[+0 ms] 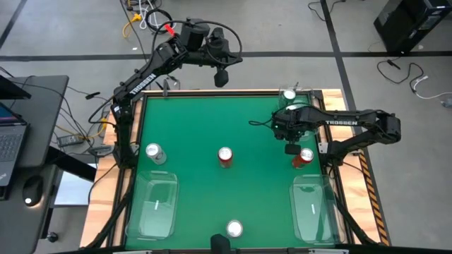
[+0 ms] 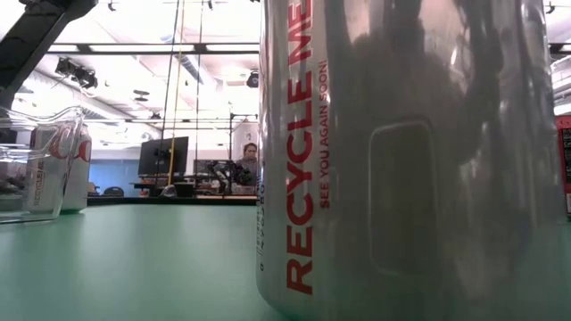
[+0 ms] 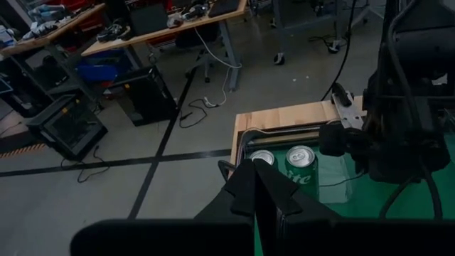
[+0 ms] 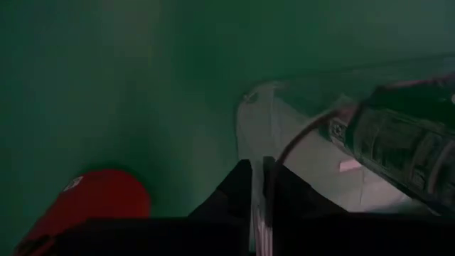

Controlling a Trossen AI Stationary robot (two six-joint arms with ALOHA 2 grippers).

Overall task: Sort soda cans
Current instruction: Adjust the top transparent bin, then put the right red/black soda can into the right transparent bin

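The sorting looks like it has only just begun. Two clear trays, the left tray [image 1: 155, 204] and the right tray [image 1: 314, 208], sit near the front corners of the table [image 1: 212, 120] and have no cans in them.

A silver can [image 1: 154, 152] stands near the left edge, just behind the left tray. A red can [image 1: 225, 156] stands in the middle. Another red can [image 1: 305, 156] stands near the right edge, just behind the right tray. A silver can [image 1: 234, 228] stands at the front edge. Two cans stand in the back right corner; one is a green can [image 3: 301, 165]. All the cans stand up straight, with their shiny tops up.

The right gripper [image 1: 291, 149] is just beside the right-hand red can; its fingers look almost shut and hold nothing. The left gripper [image 1: 221, 76] waits behind the back edge, closed and empty.
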